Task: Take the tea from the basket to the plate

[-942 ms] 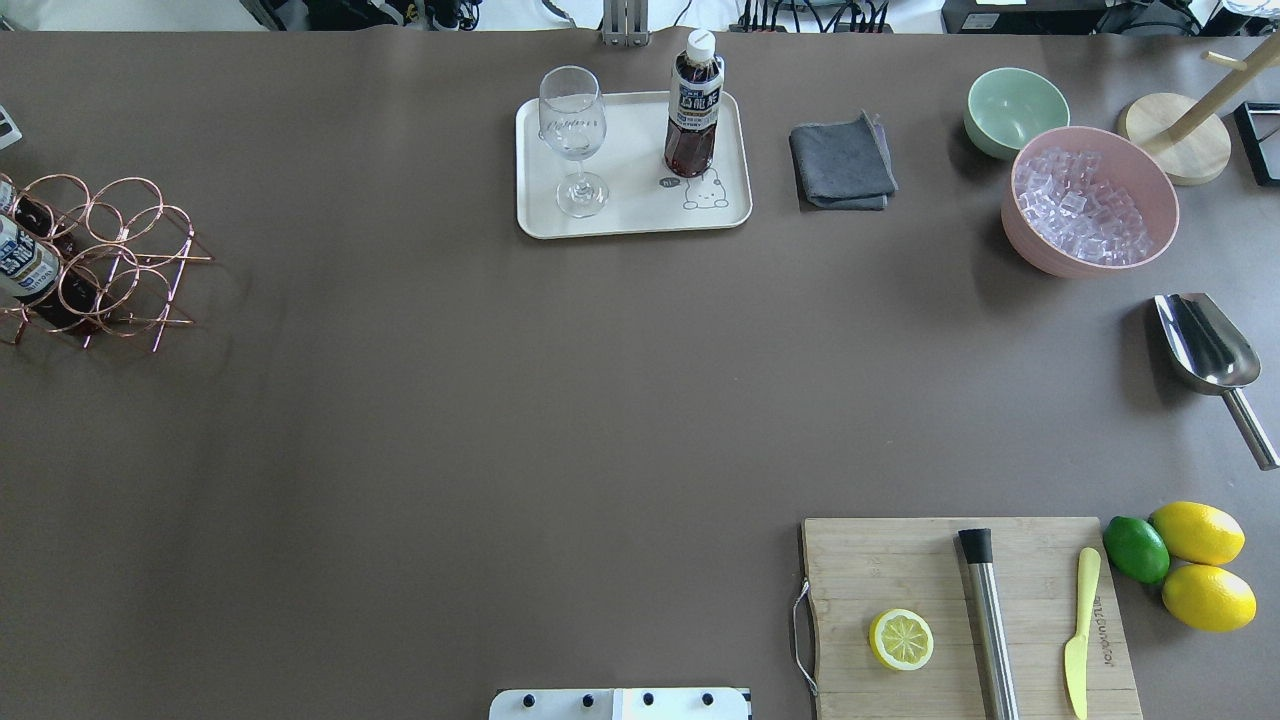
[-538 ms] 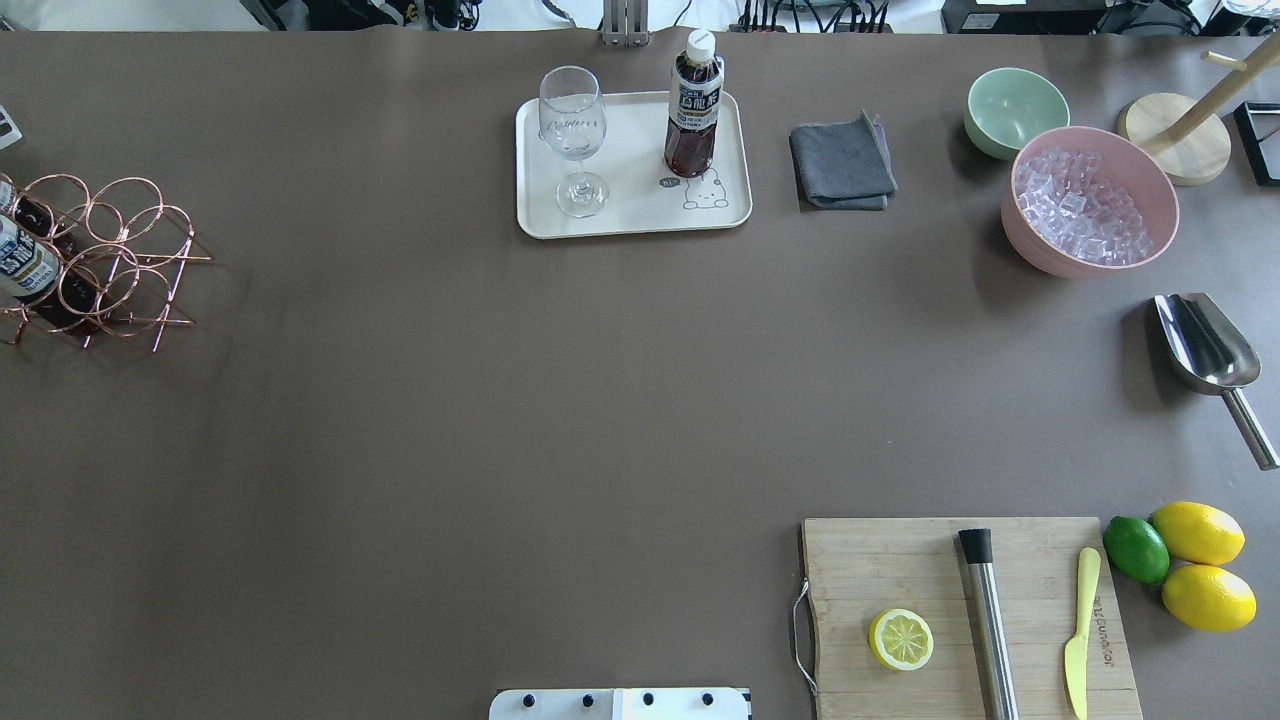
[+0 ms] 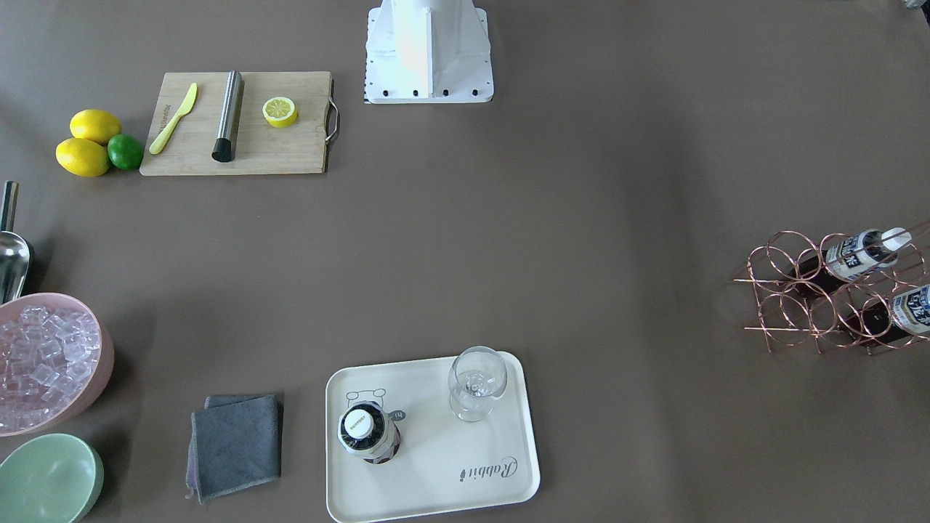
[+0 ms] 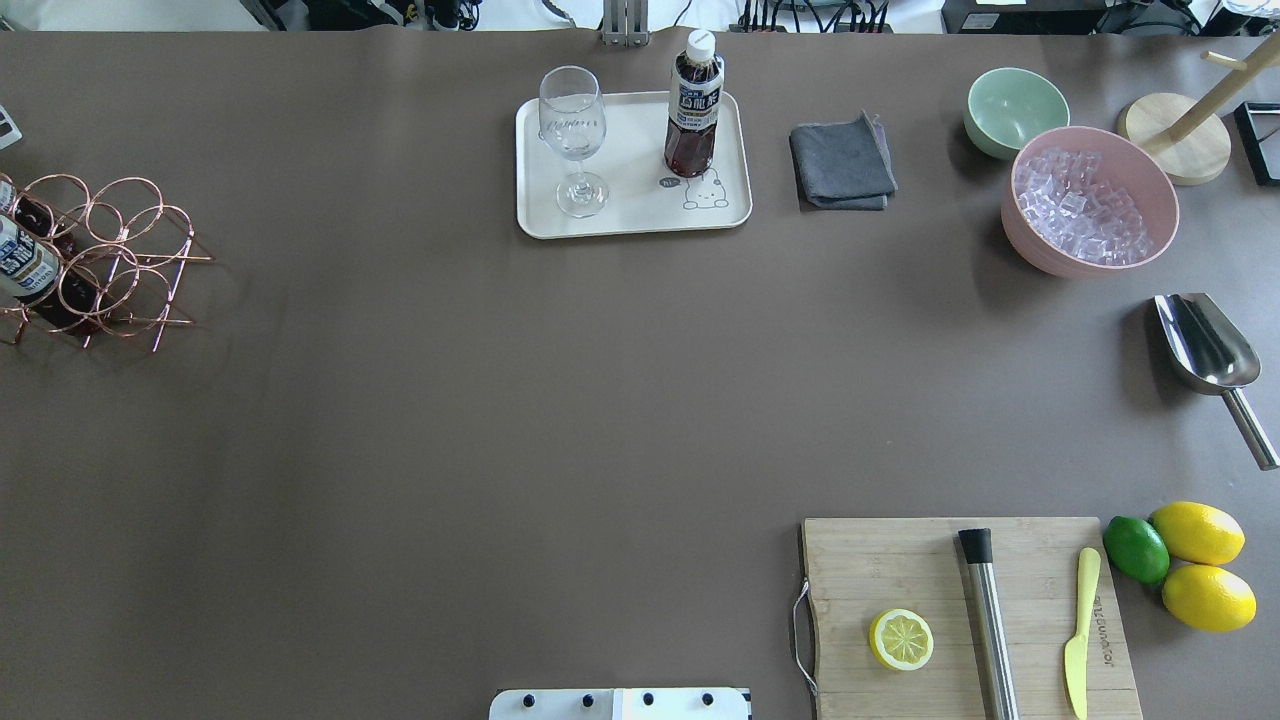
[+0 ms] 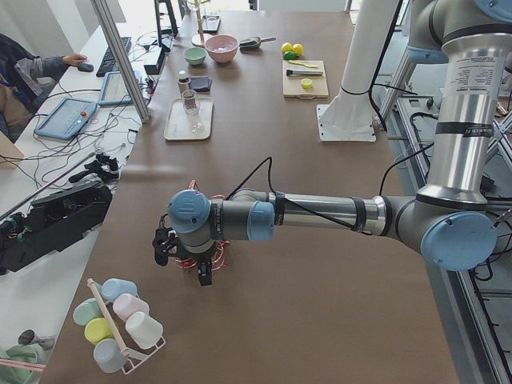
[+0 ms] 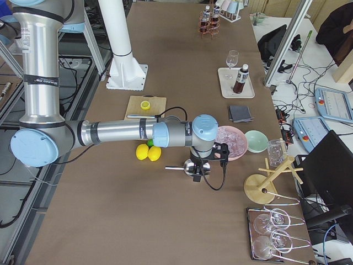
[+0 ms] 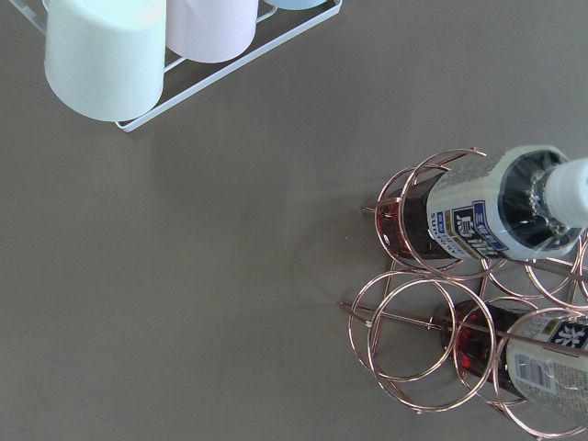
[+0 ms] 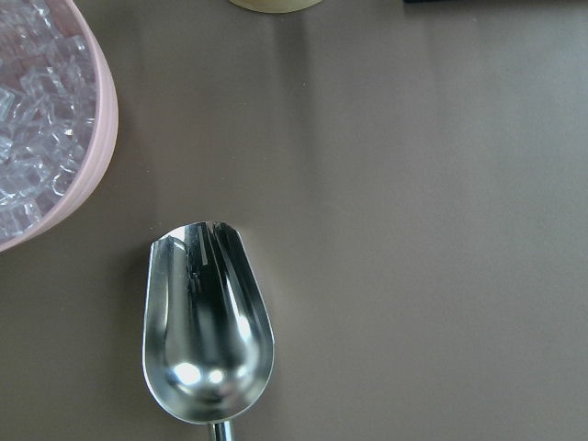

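One tea bottle (image 4: pixel 693 110) stands upright on the cream tray (image 4: pixel 630 218), beside the bear drawing; it also shows in the front-facing view (image 3: pixel 365 434). Two more tea bottles (image 3: pixel 857 256) (image 3: pixel 912 309) lie in the copper wire basket (image 4: pixel 125 250) at the table's left end, and show in the left wrist view (image 7: pixel 487 216). My left gripper (image 5: pixel 186 260) hovers above the basket, seen only in the exterior left view. My right gripper (image 6: pixel 198 170) hovers above the steel scoop (image 8: pixel 208 326), seen only in the exterior right view. I cannot tell whether either is open or shut.
A wine glass (image 4: pixel 573 135) stands on the tray too. A grey cloth (image 4: pixel 842 162), mint bowl (image 4: pixel 1015 110), pink ice bowl (image 4: pixel 1160 210) and scoop (image 4: pixel 1205 345) lie to the right. A cutting board (image 4: pixel 900 570) with lemon half, muddler and knife is front right. A cup rack (image 5: pixel 120 320) stands beyond the basket.
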Controlling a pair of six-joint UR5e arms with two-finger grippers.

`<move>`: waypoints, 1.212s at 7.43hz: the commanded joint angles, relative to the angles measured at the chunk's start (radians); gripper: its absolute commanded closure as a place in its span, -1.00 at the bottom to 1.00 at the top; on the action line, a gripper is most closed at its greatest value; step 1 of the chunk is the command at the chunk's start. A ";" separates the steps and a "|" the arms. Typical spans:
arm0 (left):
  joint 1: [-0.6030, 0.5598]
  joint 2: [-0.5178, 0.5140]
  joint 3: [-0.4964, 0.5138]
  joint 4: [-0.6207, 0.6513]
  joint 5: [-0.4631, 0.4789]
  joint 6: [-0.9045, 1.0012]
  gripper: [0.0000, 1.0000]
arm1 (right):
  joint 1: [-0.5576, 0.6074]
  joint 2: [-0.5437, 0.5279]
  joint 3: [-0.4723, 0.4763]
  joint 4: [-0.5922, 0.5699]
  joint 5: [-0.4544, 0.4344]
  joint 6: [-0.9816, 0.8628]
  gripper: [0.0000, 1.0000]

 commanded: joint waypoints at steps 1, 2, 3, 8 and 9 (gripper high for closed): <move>0.003 0.004 0.009 0.002 0.028 -0.002 -0.96 | 0.000 0.002 0.000 0.000 0.000 0.000 -1.00; 0.004 0.004 0.007 0.002 0.032 0.000 -0.96 | 0.000 0.003 -0.002 0.000 0.000 0.000 -1.00; 0.004 0.004 0.007 0.001 0.032 0.000 -0.96 | -0.004 0.006 -0.003 0.000 -0.002 0.002 -1.00; 0.010 0.001 0.006 -0.001 0.081 -0.002 -0.96 | -0.007 0.006 -0.005 0.000 -0.012 0.002 -1.00; 0.032 0.001 0.000 -0.002 0.081 -0.002 -0.96 | -0.010 0.006 -0.003 0.000 -0.020 0.002 -1.00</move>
